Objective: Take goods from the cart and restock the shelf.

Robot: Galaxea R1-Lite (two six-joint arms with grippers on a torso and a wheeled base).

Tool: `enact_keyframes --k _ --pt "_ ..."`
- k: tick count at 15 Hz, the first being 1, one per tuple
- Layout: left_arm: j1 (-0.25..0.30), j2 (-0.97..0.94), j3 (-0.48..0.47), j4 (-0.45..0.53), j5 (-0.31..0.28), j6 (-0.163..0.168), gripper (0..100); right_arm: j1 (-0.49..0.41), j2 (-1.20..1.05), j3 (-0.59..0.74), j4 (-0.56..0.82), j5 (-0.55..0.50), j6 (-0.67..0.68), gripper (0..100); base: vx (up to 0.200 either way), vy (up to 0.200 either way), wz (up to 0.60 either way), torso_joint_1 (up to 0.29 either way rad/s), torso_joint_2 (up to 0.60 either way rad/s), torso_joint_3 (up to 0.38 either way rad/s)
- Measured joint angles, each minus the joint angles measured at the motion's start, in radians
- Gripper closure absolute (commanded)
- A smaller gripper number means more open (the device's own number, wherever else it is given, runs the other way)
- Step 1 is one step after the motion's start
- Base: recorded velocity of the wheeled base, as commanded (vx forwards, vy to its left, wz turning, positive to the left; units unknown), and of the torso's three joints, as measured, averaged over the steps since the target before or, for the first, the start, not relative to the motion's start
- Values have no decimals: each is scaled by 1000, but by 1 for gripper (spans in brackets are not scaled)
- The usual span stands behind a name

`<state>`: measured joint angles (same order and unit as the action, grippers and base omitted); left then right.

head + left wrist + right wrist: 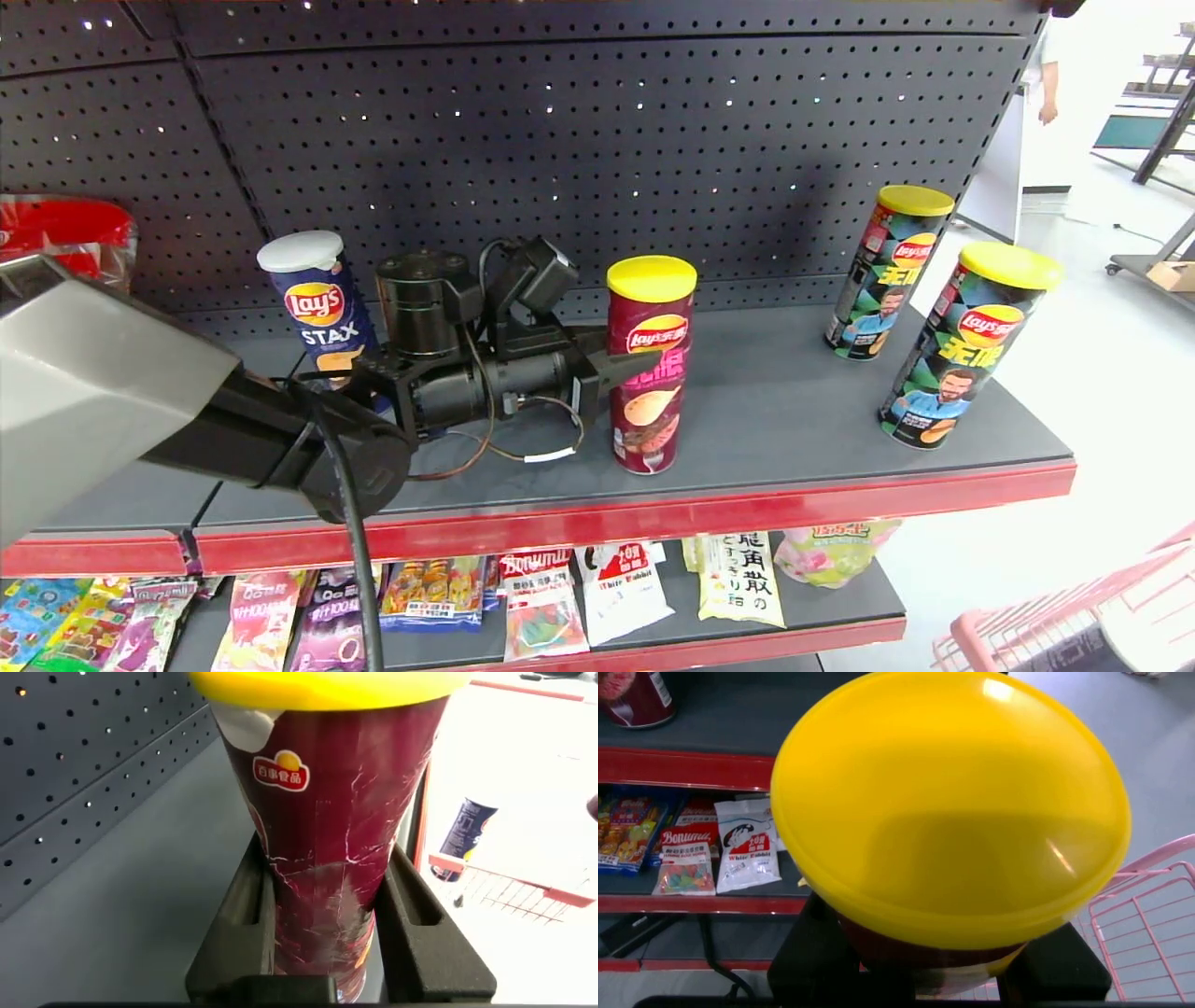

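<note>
A dark grey shelf (775,420) with a red front lip runs from left to right, with a pegboard wall (597,140) at the far side. The left gripper (624,366) comes in from the left, low over the deck. Its jaws sit at a narrow spread, pressed to both sides of a maroon chip can (651,373). This can has a yellow lid and stands upright on the deck, near the front lip, about midway along the shelf.

Bare deck lies to the right of it, up to two green cans (887,275) (971,350) with yellow lids near the shelf's right end. A blue can (317,299) with a white lid stands farther back on the left, beyond the arm.

The right gripper (934,966) holds a yellow-lidded can (952,803) in its jaws. It hangs in front of the shelf, above the lower shelf (710,901) of snack bags (747,845). A pink cart (1148,915) stands close on the right.
</note>
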<state>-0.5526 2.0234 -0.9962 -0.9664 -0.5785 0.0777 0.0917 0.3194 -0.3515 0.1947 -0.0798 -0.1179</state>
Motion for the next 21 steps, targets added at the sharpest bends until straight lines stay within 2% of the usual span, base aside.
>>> enact_keyframes --k 8,17,21 --pt "-13 -54 104 -9 -10 4 100 0 -1 -6 0 0 0 100 0 0 0 0 0 0" --pt "-7 -73 111 1 -46 0 100 0 -11 -11 0 -2 0 100 0 0 0 0 0 0" --pt "-7 -87 119 -3 -41 6 100 0 -11 -15 0 -2 0 100 0 0 0 0 0 0"
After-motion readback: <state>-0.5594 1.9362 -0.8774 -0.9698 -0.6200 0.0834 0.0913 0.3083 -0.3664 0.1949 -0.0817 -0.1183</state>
